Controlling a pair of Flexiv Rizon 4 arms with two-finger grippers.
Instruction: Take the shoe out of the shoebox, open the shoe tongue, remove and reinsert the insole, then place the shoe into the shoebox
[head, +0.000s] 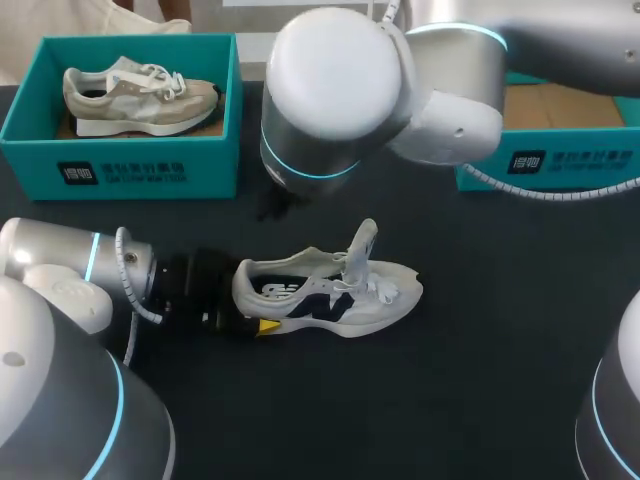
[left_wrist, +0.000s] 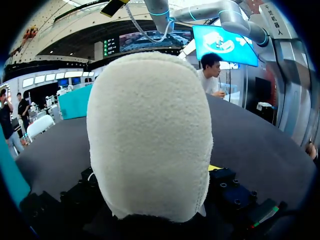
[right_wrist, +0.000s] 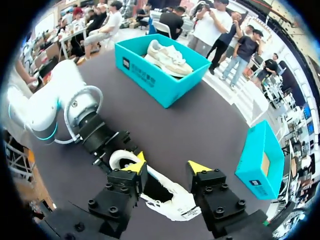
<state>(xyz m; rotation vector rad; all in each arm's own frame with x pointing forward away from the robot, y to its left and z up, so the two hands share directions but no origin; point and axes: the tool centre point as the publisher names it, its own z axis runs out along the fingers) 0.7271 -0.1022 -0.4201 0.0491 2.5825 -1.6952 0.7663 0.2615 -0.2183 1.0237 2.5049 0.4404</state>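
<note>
We've got the shoe (head: 330, 295) upright on the counter (head: 480, 400), tongue (head: 360, 250) standing up. Our left tool (head: 248, 303) pinches the shoe's heel. Our right tool (right_wrist: 167, 166) hangs over the shoe's middle, fingers spread. The teal shoebox (head: 120, 165) beyond the shoe's heel end holds a tan shoe (head: 140, 95).

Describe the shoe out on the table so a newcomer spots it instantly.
On the dark table, in front of the teal shoebox at the back left, stands the white and navy shoe, heel in the left hand. Unlike the beige shoe inside that box, it sits unboxed, tongue raised.
</note>
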